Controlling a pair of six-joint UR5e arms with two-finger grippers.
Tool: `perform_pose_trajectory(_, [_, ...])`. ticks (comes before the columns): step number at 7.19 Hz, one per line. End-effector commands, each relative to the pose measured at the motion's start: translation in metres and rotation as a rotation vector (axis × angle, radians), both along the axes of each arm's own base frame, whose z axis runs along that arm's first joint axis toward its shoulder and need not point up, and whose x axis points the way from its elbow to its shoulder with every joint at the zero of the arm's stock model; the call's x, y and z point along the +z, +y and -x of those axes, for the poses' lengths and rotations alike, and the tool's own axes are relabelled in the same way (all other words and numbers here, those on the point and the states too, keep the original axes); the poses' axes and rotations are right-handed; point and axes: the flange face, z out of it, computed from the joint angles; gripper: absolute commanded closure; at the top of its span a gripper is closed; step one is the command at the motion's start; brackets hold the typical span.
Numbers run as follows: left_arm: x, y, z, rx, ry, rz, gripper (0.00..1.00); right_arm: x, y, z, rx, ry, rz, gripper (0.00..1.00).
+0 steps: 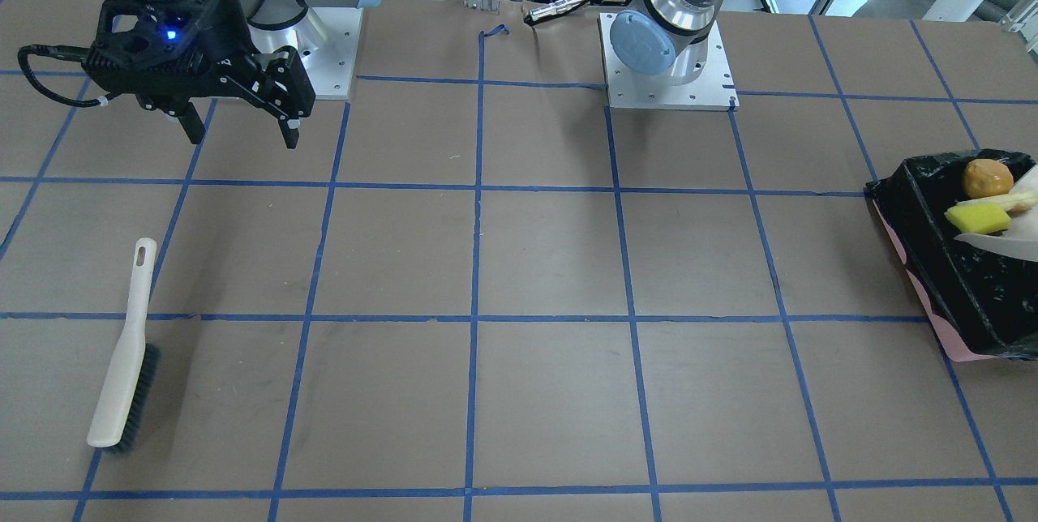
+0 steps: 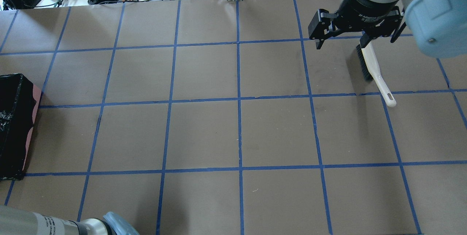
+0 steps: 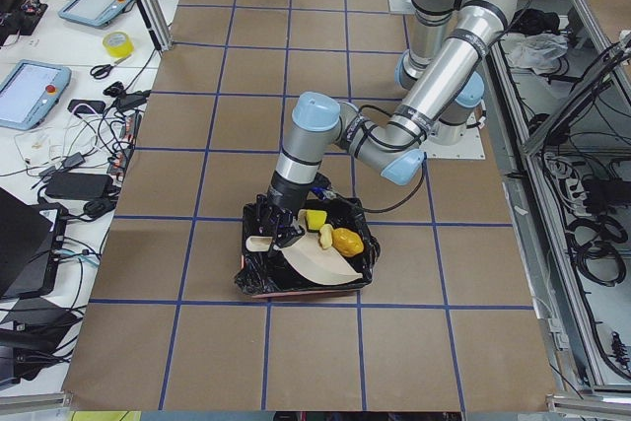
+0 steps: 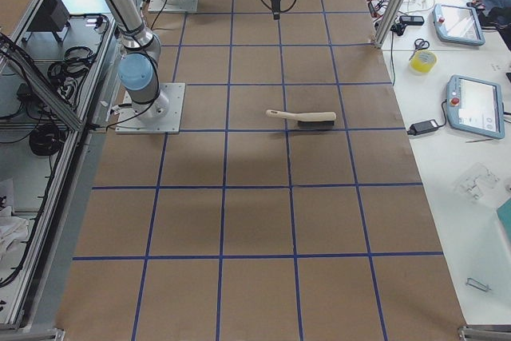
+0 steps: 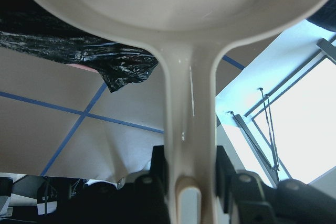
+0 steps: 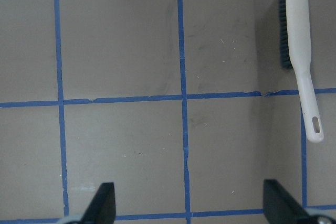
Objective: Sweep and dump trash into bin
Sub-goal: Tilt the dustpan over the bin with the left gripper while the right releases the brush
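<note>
The bin (image 1: 965,303) sits near the tabletop's (image 1: 551,263) end on the robot's left, and its loose, crinkly black liner is the biggest hazard: a rim dragged back across it could catch a fold and pull the bag out, or shift the whole box. The dustpan (image 3: 320,268) hangs tilted over the bin with the left pincer (image 5: 189,174) clenched on its handle. That handle looks smooth and glossy, so I judge a steeper tip could let it twist or slide between the jaws. The brush (image 1: 122,360) lies flat on the tabletop, apart from the right pincer (image 1: 243,134), which hovers released and empty; it poses little risk unless that arm swings low across it. All three bits of trash lie at the pan's mouth, inside the bin's outline, but whether they rest on the liner or on the pan's lip cannot be told. The golden-brown lump (image 1: 987,178) is round and could roll off sideways if the pan is jerked. The yellow sponge (image 1: 977,219) and the pale slice (image 1: 1010,201) are light enough to cling and ride back out — ending up on the tabletop.
</note>
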Motion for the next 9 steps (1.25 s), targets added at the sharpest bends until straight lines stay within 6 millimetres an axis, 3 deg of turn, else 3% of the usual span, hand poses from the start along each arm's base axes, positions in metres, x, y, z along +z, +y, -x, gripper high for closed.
perform_pose_trajectory(1, [0.026,0.002,0.003,-0.017,-0.097,0.057,0.84,0.001,0.000,0.000,-0.001,-0.002,0.005,0.00])
perform_pose_trajectory(3, [0.032,0.003,0.005,-0.017,-0.111,0.068,0.85,0.001,0.000,0.000,-0.001,-0.001,0.004,0.00])
perform_pose_trajectory(4, [0.036,0.005,0.006,-0.010,-0.108,0.059,0.96,0.002,0.001,0.000,-0.001,-0.002,0.005,0.00])
perform_pose_trajectory(5, [0.032,0.008,0.002,0.020,-0.071,-0.007,1.00,0.002,0.001,0.000,-0.001,-0.002,0.005,0.00])
perform_pose_trajectory(6, [0.041,0.001,0.001,0.026,-0.025,-0.033,1.00,0.001,0.000,-0.001,0.001,-0.002,0.004,0.00])
perform_pose_trajectory(7, [0.054,-0.012,0.010,0.050,0.059,-0.056,1.00,0.002,0.001,0.000,-0.001,-0.004,0.005,0.00])
perform_pose_trajectory(9, [0.086,-0.054,0.062,0.122,0.230,-0.072,1.00,0.002,0.000,-0.001,0.001,-0.002,0.005,0.00])
